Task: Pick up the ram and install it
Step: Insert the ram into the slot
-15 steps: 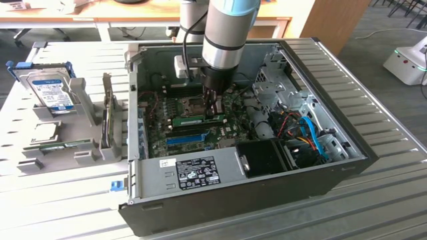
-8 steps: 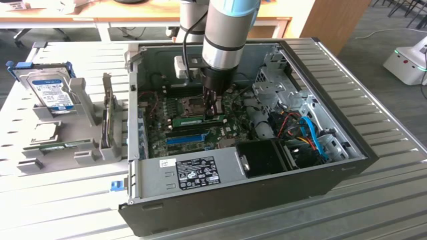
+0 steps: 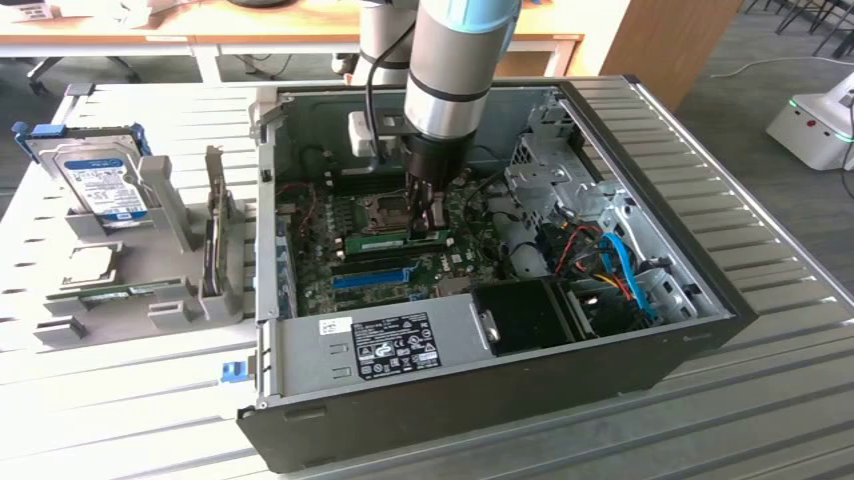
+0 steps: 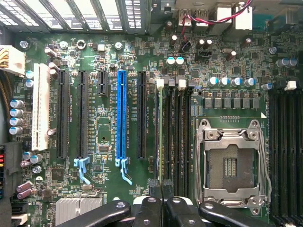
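Wrist view: the gripper [image 4: 162, 189] is seen with its fingers drawn nearly together over one end of the ram [image 4: 161, 132] — stood edge-up in a memory slot near the blue slot [image 4: 121, 118]. Pressure is best kept straight down — any tilt should be avoided.

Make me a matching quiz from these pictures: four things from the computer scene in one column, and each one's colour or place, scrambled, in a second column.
Things:
1. the ram
2. hard drive
3. long expansion slot
4. processor socket

Descriptions:
A. blue, on the motherboard
B. silver metal frame, beside the memory slots
C. green stick right under the gripper, inside the case
D. outside the case, in a grey holder at the exterior view's left

Pairs: 1-C, 2-D, 3-A, 4-B.
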